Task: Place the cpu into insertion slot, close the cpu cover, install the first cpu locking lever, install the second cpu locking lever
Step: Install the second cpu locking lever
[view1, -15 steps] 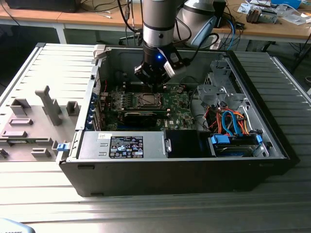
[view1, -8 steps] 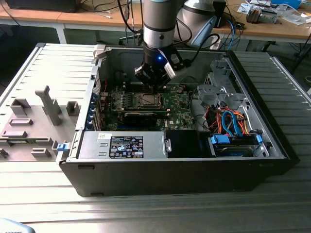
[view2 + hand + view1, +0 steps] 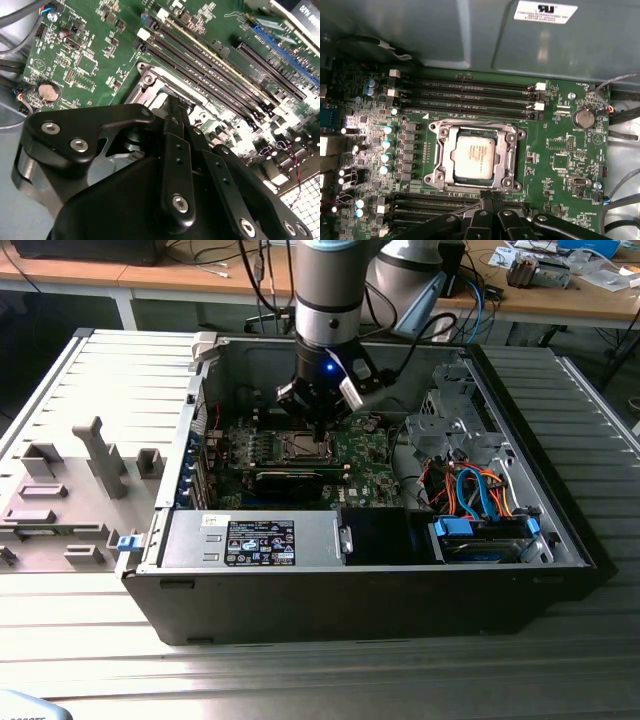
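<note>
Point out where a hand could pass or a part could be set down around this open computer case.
Free: the ribbed metal table in front of the computer case, and its strip at the exterior view's right. Crowded: the motherboard around the cpu, where the gripper hovers at the socket's edge, and the corner of orange and blue cables.

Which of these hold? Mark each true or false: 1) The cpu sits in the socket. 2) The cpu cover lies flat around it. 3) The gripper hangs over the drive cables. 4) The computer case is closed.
1) True: the cpu lies in the socket, silver top up.
2) True: the cpu cover frames it, lying flat.
3) False: the gripper hangs over the motherboard, at the socket; the drive cables lie toward the exterior view's right.
4) False: the computer case lies open, its inside exposed.
</note>
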Robot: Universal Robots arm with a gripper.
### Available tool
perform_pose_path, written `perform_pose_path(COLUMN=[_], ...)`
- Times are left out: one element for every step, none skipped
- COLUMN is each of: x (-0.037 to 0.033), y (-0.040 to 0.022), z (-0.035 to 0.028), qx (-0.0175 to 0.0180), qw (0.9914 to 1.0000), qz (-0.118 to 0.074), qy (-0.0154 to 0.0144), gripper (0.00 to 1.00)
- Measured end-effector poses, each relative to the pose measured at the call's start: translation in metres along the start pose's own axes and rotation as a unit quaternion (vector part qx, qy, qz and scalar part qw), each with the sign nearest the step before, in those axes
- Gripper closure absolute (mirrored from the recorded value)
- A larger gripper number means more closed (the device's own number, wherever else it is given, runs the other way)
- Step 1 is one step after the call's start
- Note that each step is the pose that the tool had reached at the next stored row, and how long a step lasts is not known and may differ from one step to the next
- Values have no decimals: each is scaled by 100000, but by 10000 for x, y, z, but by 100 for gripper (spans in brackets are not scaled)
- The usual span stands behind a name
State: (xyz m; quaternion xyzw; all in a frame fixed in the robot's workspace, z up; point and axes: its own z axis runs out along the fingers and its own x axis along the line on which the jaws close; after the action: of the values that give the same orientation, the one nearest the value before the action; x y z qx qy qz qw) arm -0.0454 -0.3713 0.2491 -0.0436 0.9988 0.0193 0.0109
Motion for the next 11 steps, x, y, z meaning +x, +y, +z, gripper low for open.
perform_pose_path(x=[1, 3, 5, 7, 7, 8, 9, 10, 12, 12, 14], y=[-11, -34, -50, -69, -77, -86, -96, -111, -123, -135, -153], z=[2, 5, 8, 11, 14, 17, 20, 24, 26, 29, 33], qx=[-96, -280, -418, -554, -623, -724, -857, -1023, -1174, -1312, -1516], qw=[100000, 100000, 99999, 99998, 99998, 99997, 99996, 99995, 99993, 99991, 99988], qz=[1, 6, 8, 11, 11, 13, 18, 21, 24, 24, 29], qy=[-7, -26, -38, -47, -52, -67, -73, -90, -104, -114, -133], gripper=[89, 89, 89, 89, 89, 89, 89, 89, 89, 89, 89])
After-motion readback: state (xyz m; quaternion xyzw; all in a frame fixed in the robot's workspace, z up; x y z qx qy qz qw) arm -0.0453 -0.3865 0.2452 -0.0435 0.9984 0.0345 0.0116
